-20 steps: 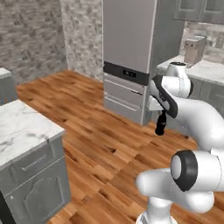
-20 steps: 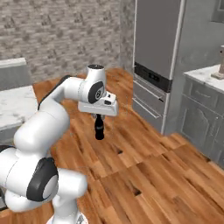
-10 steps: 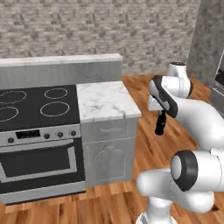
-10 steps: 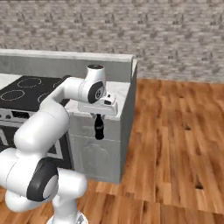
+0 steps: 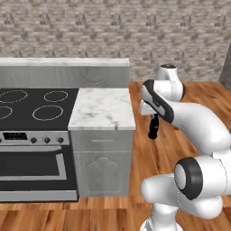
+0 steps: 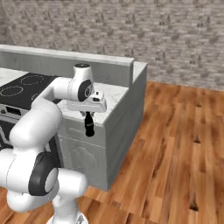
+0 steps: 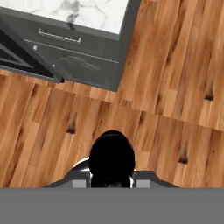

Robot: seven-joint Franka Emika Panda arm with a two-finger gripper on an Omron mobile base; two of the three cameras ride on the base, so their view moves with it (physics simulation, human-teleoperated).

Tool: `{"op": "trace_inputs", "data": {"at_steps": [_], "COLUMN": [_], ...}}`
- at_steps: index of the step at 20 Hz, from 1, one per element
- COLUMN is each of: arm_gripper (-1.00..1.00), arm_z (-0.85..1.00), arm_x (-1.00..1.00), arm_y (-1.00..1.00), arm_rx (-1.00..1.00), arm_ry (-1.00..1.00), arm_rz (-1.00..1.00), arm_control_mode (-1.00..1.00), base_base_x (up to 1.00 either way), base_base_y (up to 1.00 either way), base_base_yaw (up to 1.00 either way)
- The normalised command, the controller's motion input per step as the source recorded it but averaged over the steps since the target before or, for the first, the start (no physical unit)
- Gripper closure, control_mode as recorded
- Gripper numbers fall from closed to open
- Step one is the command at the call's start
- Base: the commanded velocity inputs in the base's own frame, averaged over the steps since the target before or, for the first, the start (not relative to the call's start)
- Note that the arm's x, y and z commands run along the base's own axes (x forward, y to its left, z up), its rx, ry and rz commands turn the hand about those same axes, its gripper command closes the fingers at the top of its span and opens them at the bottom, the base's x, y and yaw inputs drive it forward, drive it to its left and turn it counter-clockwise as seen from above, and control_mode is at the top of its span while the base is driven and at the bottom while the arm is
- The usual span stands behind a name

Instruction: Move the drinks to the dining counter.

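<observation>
Swung round from the fridge to face the dining counter (image 5: 101,108) beside the cooktop (image 5: 31,103); gripper (image 5: 154,119) clamped on black bottle (image 5: 153,128) over floor, more driving next

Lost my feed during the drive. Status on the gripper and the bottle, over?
Gripper shut on the black bottle, bottle hanging upright over the wood floor. Marble counter with raised ledge just beside it. Nothing in between, over.
</observation>
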Motion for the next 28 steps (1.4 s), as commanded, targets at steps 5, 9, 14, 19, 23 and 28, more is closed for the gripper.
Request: {"op": "trace_inputs", "data": {"at_steps": [5, 9, 14, 19, 23, 28], "arm_gripper": [1.00, 1.00, 1.00, 1.00, 1.00, 1.00], "arm_z": [0.00, 0.00, 0.00, 0.00, 0.00, 0.00], "arm_x": [0.00, 0.00, 0.00, 0.00, 0.00, 0.00], "arm_y": [0.00, 0.00, 0.00, 0.00, 0.00, 0.00], "arm_rx": [0.00, 0.00, 0.00, 0.00, 0.00, 0.00], "arm_ry": [0.00, 0.00, 0.00, 0.00, 0.00, 0.00], "arm_rz": [0.00, 0.00, 0.00, 0.00, 0.00, 0.00], "arm_control_mode": [1.00, 1.00, 1.00, 1.00, 1.00, 1.00], "base_base_x": [0.65, 0.57, 0.54, 0.70, 0.79, 0.75], "base_base_y": [-1.00, -1.00, -1.00, -1.00, -0.97, -0.64], "base_base_yaw": [0.01, 0.00, 0.00, 0.06, 0.12, 0.19]}}
